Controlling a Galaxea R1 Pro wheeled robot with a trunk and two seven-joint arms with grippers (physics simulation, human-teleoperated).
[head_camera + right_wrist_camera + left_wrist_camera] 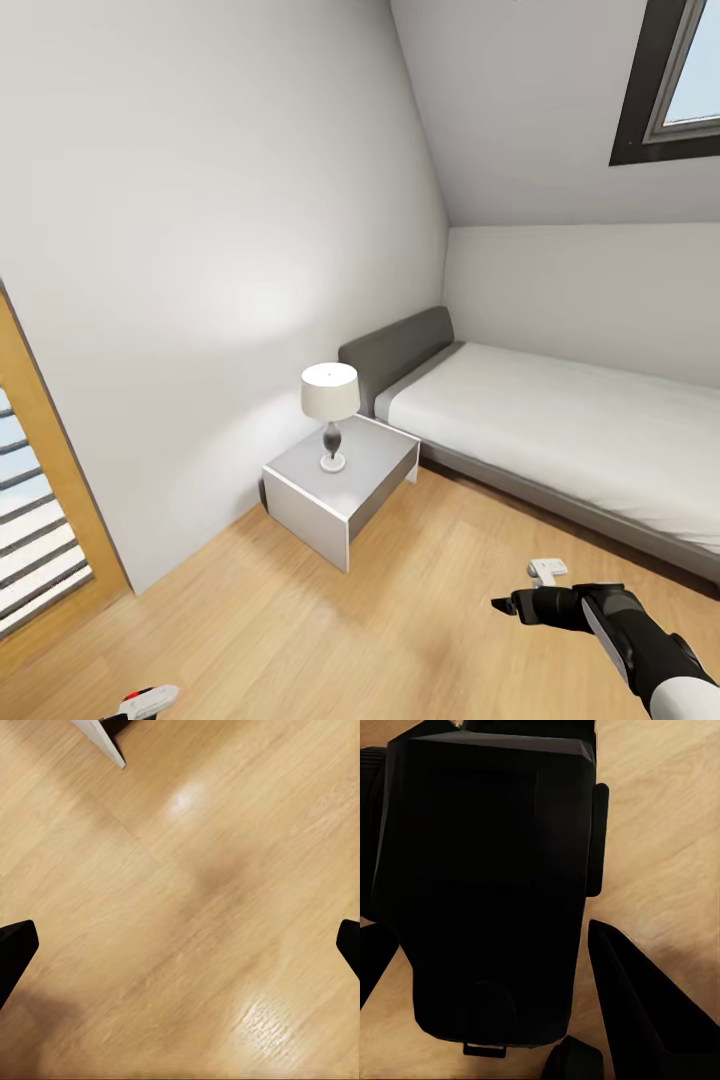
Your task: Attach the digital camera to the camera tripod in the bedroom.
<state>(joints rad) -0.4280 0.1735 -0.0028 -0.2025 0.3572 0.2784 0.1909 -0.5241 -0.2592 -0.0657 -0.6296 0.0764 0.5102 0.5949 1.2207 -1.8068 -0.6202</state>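
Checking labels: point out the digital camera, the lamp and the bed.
digital camera (487, 885), left wrist view, middle of its black body.
lamp (329, 391), head view, white shade.
bed (560, 430), head view, bare mattress top.

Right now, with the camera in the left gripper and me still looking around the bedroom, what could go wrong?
1. The digital camera sits between the left gripper's fingers over bare wood floor; a slip would probably drop it there.
2. The nightstand and lamp stand ahead; turning carelessly could swing the open right gripper into them.

Black digital camera (484, 885) in left end effector (502, 1012)
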